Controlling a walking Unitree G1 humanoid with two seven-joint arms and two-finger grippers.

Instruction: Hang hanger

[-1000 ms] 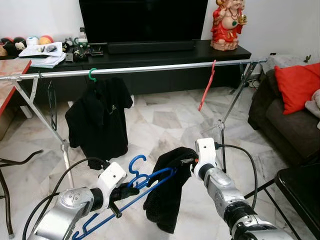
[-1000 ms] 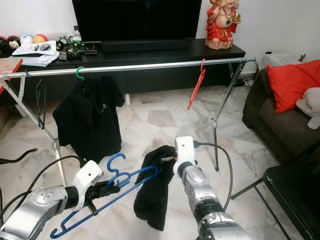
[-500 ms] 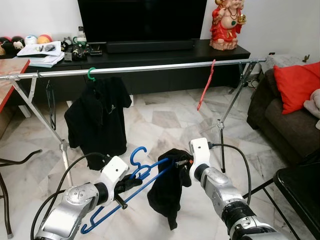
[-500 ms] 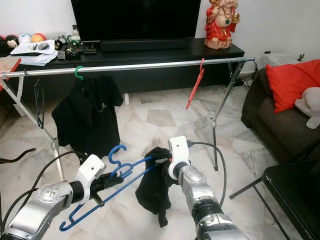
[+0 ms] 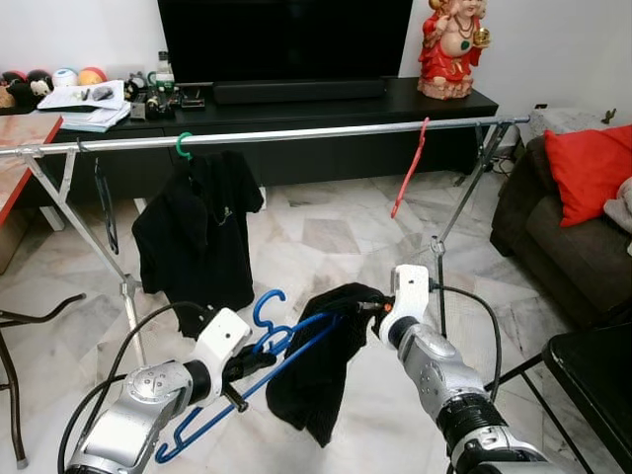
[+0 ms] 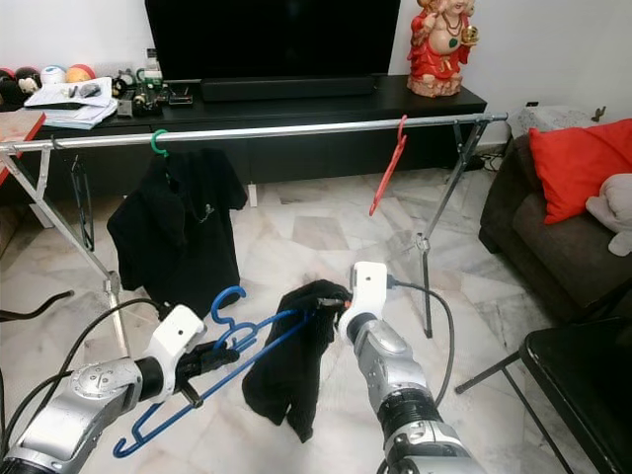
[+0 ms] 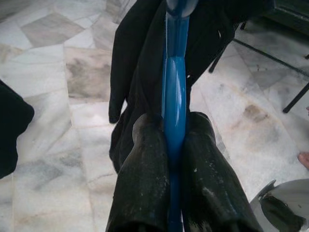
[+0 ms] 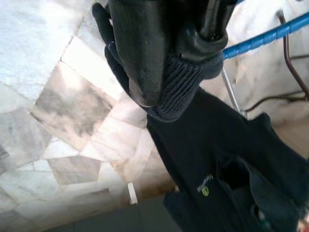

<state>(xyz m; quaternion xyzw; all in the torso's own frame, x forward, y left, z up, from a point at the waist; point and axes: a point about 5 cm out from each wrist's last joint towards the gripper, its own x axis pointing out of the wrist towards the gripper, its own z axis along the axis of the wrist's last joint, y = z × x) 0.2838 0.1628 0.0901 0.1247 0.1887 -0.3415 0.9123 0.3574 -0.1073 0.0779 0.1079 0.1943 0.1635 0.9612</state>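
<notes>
While the left pincer (image 5: pixel 240 367) is closed on the blue hanger (image 5: pixel 265 360), the right pincer (image 5: pixel 367 308) pinches the black garment (image 5: pixel 316 370). The cloth sits loosely on one arm, so lifting toward the rail (image 5: pixel 296 133) may let it slide off.

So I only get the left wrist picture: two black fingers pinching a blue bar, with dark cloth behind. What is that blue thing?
Observer: A blue hanger, hook upward. The left jaws are shut on it close to the hook.
Operator: And the dark cloth?
Observer: A black garment draped over the hanger's far arm. The right jaws are shut on its ribbed edge.
Operator: Where could it all hang?
Observer: On a metal rail just ahead. It carries a black shirt on a green hanger and a bare red hanger.
</notes>
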